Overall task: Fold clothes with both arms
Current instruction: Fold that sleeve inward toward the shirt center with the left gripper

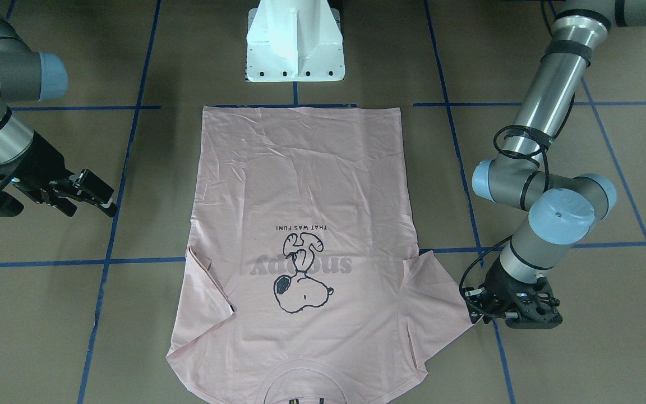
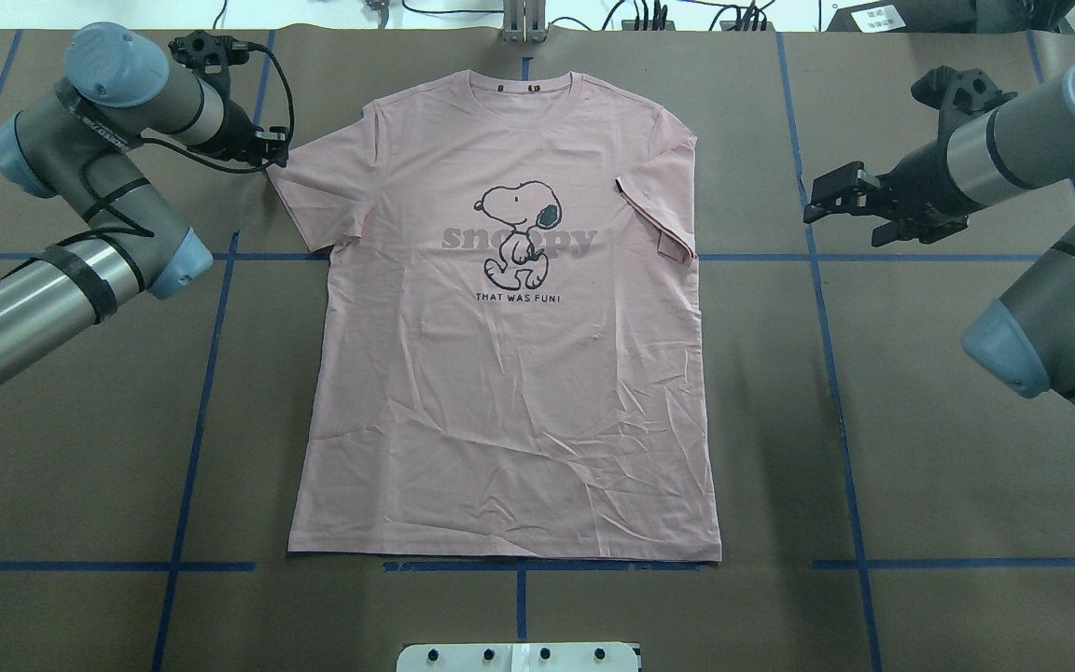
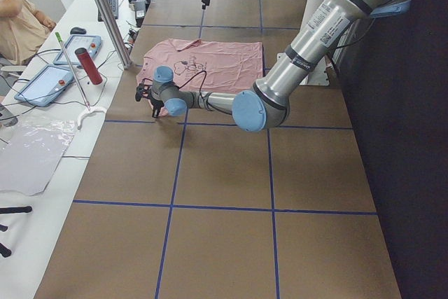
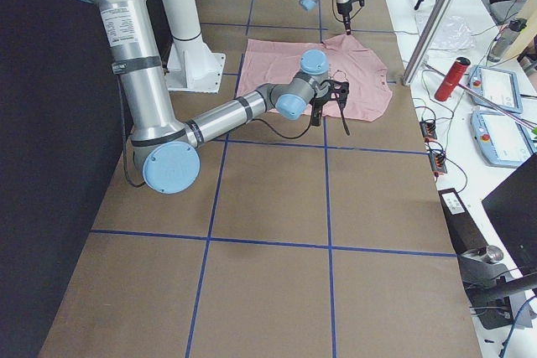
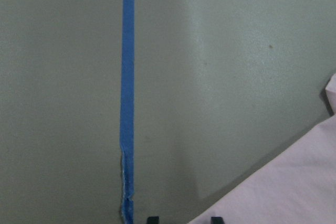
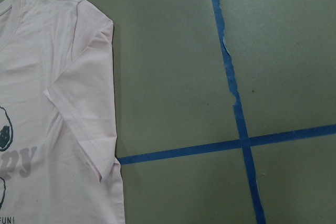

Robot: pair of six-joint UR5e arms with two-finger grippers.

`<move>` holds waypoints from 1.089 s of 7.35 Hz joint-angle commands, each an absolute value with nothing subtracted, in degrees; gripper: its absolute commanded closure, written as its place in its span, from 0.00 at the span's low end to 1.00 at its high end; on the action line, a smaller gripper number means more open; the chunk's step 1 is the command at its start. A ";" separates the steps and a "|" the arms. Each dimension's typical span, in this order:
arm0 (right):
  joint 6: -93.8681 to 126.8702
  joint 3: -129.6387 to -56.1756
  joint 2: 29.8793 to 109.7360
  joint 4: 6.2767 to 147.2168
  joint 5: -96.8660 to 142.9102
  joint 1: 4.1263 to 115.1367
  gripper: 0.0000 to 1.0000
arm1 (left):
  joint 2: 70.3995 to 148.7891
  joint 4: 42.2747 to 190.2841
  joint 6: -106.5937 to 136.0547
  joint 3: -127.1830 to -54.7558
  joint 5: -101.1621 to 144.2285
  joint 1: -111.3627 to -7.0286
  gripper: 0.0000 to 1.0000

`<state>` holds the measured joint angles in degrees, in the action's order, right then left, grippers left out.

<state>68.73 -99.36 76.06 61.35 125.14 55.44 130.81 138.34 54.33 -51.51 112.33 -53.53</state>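
Front-facing view first: pale pink T-shirt [image 1: 300,168] flat on the brown table [image 1: 581,365], cartoon dog up, hem toward the white pedestal [image 1: 295,45], collar at the opposite edge. Left gripper [image 1: 480,306] pointing down, right at the tip of the spread sleeve. Right gripper [image 1: 94,206] well apart on the other side, fingers spread, nothing between them.

Overhead now: blue tape lines [image 2: 192,392] gridding the table. Sleeve nearer the right gripper folded in over the chest, the other sleeve out flat.

From the left end: a person's sleeve [image 3: 17,15], two tablets [image 3: 49,83], a red cylinder [image 3: 89,66] and a metal post [image 3: 105,12] along the side bench, all apart from the shirt.

From the right end: same bench beyond the collar.

Left wrist: two black fingertips [image 5: 152,219] apart at the bottom edge, straddling the sleeve's border, not closed on it.

Right wrist: folded sleeve beside a tape crossing.
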 commanded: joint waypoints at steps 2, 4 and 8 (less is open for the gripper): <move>68.73 -99.32 75.85 61.35 125.07 55.11 0.00 | 131.92 136.60 62.79 -58.57 113.20 -53.44 1.00; 68.73 -99.32 75.85 61.35 125.07 55.19 0.00 | 135.33 136.32 71.68 -58.72 112.59 -49.15 1.00; 68.82 -99.32 75.94 61.35 123.05 54.67 0.00 | 144.92 139.02 72.69 -46.95 105.65 -47.55 1.00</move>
